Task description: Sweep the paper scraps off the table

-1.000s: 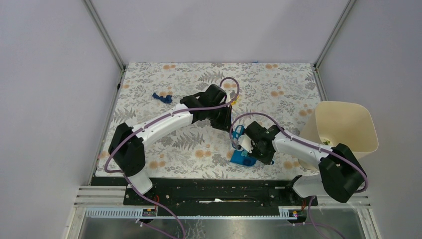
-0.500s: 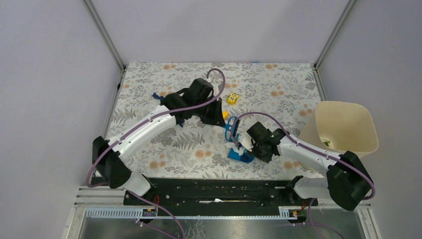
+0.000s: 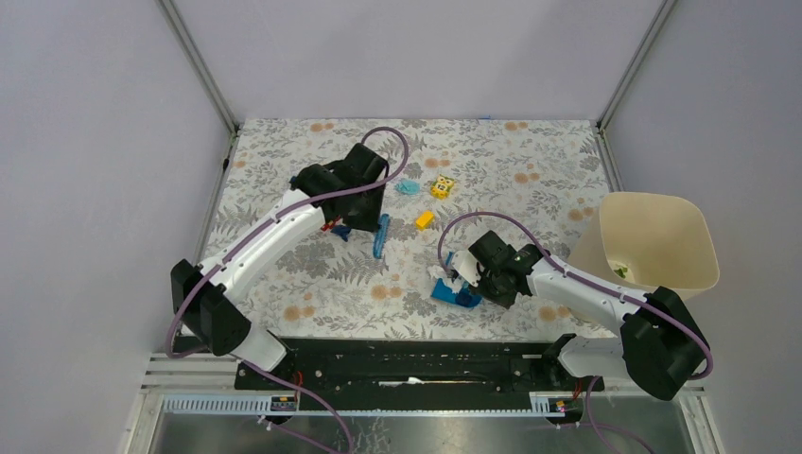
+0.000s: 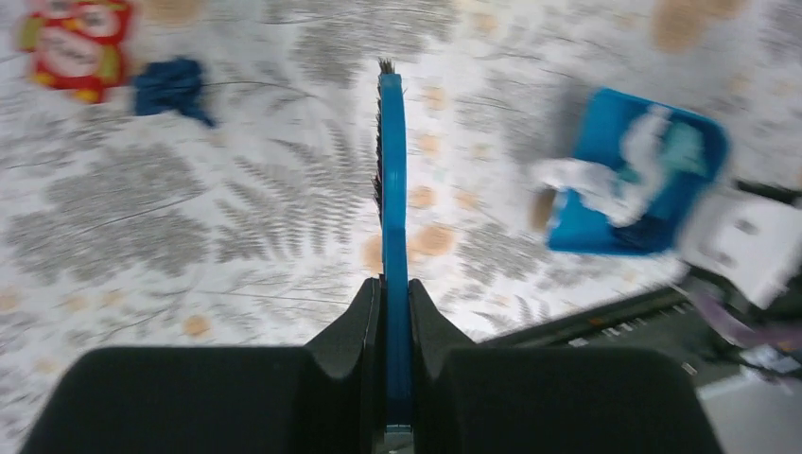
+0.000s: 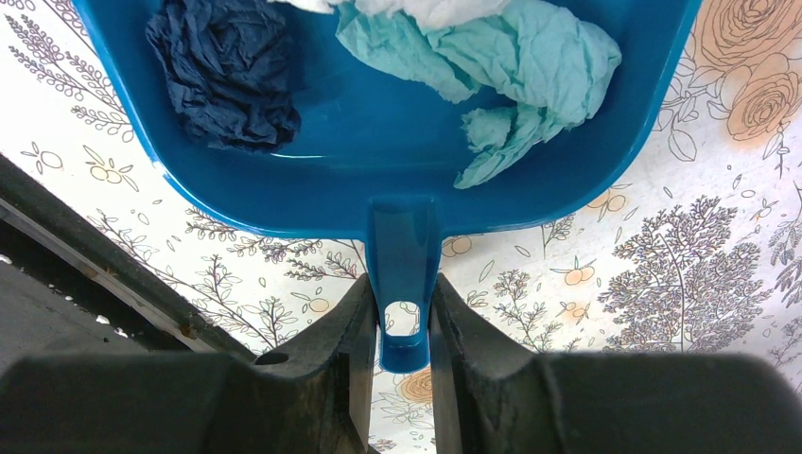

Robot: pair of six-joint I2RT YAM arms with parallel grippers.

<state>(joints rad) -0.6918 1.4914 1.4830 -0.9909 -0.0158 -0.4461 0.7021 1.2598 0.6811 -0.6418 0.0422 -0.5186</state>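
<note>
Directions are read on the top view, with 12 o'clock at the far edge of the table [image 3: 530,156].

**Current state.** The left gripper [image 4: 393,301] is pinched on the handle of the blue brush [image 4: 392,170]. The right gripper [image 5: 401,295] is pinched on the handle of the blue dustpan [image 5: 378,170], which sits near the 6 o'clock edge. The dustpan holds a dark blue wad [image 5: 225,66] and a light cyan wad [image 5: 515,57]. Three scraps lie loose on the cloth:
- a light cyan scrap [image 3: 408,187], at 12 o'clock from the brush;
- a dark blue scrap [image 4: 170,85], just beside a red and yellow toy [image 4: 74,45];
- another dark blue scrap, mostly hidden by the left arm.

**Hazards.**

1. **Toy swept with the scrap.** One dark blue scrap lies so close to the toy that a broad stroke is likely to drag both.
2. **Obstructed path.** A yellow block [image 3: 425,220] lies between the light cyan scrap and the dustpan, toward 5 o'clock. A yellow patterned toy [image 3: 441,186] sits at 3 o'clock of that scrap. A straight stroke probably pushes the block along.
3. **Spill.** Both wads rest loose in the dustpan. A tilt toward the open lip, or a knock from the brush, can roll them out.
4. **Brush rotation.** The handle is thin between the fingers, so a side load on the bristles may pivot it in the grip.
5. **Skipping.** Light wads can slip past the bristles on a fast stroke.
6. **Arm contact.** Sweeping toward the dustpan brings the two arms near each other.
</note>
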